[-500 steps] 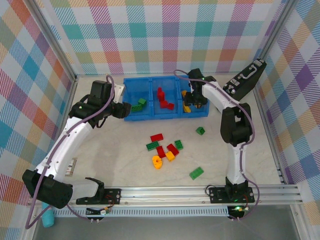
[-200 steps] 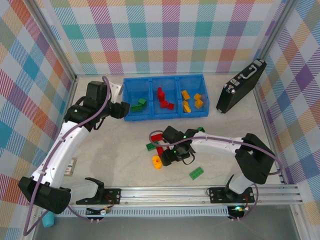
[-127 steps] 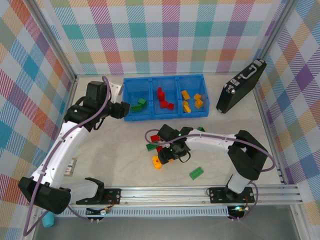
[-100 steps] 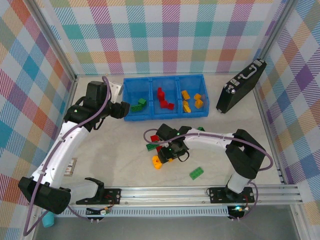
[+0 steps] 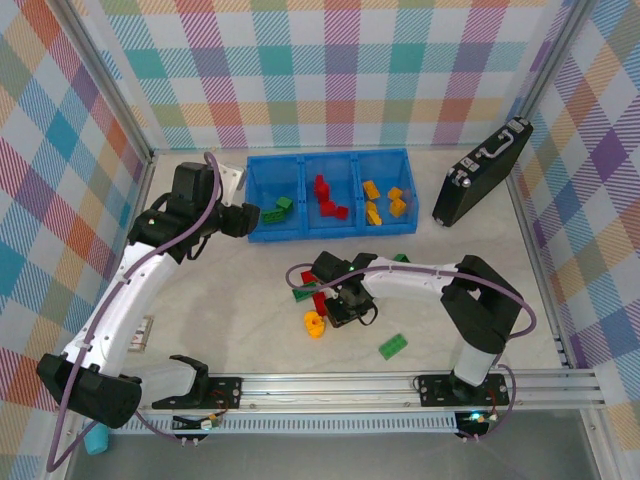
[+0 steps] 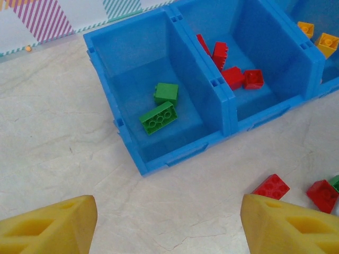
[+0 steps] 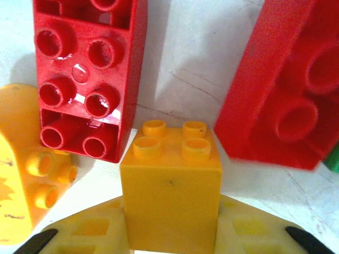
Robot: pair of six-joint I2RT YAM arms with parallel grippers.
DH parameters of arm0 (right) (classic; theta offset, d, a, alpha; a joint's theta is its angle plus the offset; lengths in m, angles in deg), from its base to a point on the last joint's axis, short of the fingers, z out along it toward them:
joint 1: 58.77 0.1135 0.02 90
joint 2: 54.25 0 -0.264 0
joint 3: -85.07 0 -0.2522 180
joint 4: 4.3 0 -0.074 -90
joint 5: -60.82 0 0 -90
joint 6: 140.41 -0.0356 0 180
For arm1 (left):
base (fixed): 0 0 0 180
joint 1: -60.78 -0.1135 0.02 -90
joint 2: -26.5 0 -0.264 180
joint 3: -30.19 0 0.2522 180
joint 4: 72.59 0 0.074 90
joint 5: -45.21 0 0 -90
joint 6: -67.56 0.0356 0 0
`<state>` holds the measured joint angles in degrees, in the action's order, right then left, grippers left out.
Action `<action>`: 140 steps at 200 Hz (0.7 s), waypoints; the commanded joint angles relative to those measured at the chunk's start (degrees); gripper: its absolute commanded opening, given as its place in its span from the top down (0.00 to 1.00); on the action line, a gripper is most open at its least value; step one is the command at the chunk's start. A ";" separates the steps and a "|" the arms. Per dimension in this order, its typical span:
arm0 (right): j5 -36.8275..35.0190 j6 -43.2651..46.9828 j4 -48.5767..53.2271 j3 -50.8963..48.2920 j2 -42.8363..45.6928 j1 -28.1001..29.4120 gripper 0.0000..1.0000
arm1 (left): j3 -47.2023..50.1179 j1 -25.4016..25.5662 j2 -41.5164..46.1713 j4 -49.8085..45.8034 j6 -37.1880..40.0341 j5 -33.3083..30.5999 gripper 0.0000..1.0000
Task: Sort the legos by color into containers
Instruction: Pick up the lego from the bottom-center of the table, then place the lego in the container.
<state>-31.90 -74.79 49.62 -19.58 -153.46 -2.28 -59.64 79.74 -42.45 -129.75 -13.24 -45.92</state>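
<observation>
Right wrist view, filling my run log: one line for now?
right gripper: shut on yellow-orange studded plastic brick | left gripper: open, empty

A blue bin (image 5: 330, 236), a black case (image 5: 480, 172) and loose red, green and yellow bricks (image 5: 392, 346) were spread on the pale table (image 5: 230, 290).

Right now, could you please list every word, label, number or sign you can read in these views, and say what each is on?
No text can be read anywhere in these views.
small pale tag: dark marks, too small to read.
yellow-orange piece: dark print at its edge, cut off by the frame, not legible.
</observation>
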 commanded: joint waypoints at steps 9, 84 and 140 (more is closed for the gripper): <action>-3.79 1.74 5.44 1.54 3.40 -0.99 0.69 | -3.87 -0.35 -2.82 -4.27 -3.19 -3.79 0.27; -8.84 11.77 10.71 5.44 19.39 -17.97 0.67 | -2.68 -0.37 -4.05 -4.09 -4.41 -1.25 0.27; -13.78 22.43 4.93 19.43 11.81 -31.24 0.66 | -3.93 -0.33 -6.10 -4.75 -3.17 -0.34 0.27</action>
<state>-42.77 -59.44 57.10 -6.21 -136.90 -30.63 -61.83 79.74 -47.72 -133.20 -17.03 -47.19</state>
